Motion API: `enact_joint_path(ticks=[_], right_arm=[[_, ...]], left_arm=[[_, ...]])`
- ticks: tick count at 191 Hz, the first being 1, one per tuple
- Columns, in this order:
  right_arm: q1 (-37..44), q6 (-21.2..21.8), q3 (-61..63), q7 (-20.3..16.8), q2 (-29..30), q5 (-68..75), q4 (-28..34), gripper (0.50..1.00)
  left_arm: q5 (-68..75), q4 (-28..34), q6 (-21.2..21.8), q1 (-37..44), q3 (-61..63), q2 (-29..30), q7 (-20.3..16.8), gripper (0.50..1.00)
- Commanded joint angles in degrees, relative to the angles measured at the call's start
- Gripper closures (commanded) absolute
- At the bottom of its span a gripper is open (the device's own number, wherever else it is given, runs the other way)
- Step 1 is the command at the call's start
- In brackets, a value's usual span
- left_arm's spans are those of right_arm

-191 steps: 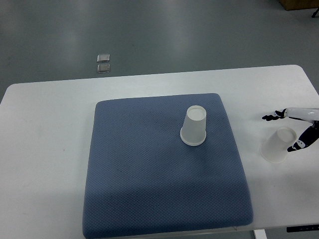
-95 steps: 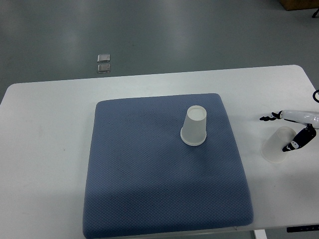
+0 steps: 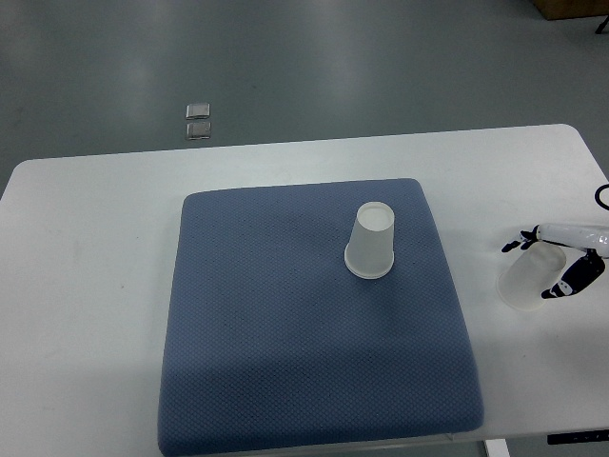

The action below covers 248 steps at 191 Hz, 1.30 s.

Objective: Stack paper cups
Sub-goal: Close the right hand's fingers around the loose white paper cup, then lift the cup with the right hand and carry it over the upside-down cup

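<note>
The right hand (image 3: 559, 259) at 3 o'clock closes its fingers around a cup (image 3: 526, 279) on the desk (image 3: 86, 286), while another cup (image 3: 370, 241) stands upside down on the mat (image 3: 285, 362).

A translucent paper cup (image 3: 370, 242) stands upside down on the blue quilted mat (image 3: 285, 343), toward its far right corner. Right of the mat, a second translucent cup (image 3: 525, 279) stands on the white bench (image 3: 86, 286), the right hand (image 3: 552, 262) around it.

Lab or test room, plain white table (image 3: 86, 248), blue mat (image 3: 285, 362), bare grey polished floor (image 3: 333, 67)
</note>
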Motion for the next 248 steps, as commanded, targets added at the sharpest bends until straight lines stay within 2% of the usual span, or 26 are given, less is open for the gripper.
enact_joint_path(ticks=[1,21,48,100,130,159,200,219,248], right_arm=[[0.2,-0.4,-0.6,0.0,-0.1,-0.4,-0.3,0.736],[0.2,-0.7,-0.7,0.0,0.0,-0.5,-0.6,0.771],[0.3,-0.7,-0.7,0.1,0.0,-0.5,-0.8,0.777],[0.6,-0.7,-0.5,0.4,-0.1,-1.3,-0.9,0.883],[1.9,-0.4,0.4,0.8,-0.6,-1.2,-0.9,0.883],[7.8,0.8,0.5,1.8,-0.4,-0.6,0.2,0.879],[14.8,2.1,0.6,1.5,0.1,-0.3,6.1,0.879],[17.6,4.2,1.4,1.5,0.7,-0.3,8.1,0.877],[22.9,8.8,2.9,1.2,6.0,2.3,8.3,0.875]], left_arm=[[0.0,0.0,0.0,0.0,0.0,0.0,0.1,0.5],[0.0,0.0,0.0,0.0,0.0,0.0,0.0,0.5],[0.0,0.0,0.0,0.0,0.0,0.0,0.0,0.5],[0.0,0.0,0.0,0.0,0.0,0.0,0.0,0.5],[0.0,0.0,0.0,0.0,0.0,0.0,0.0,0.5],[0.0,0.0,0.0,0.0,0.0,0.0,0.1,0.5],[0.0,0.0,0.0,0.0,0.0,0.0,0.1,0.5],[0.0,0.0,0.0,0.0,0.0,0.0,0.1,0.5],[0.0,0.0,0.0,0.0,0.0,0.0,0.1,0.5]])
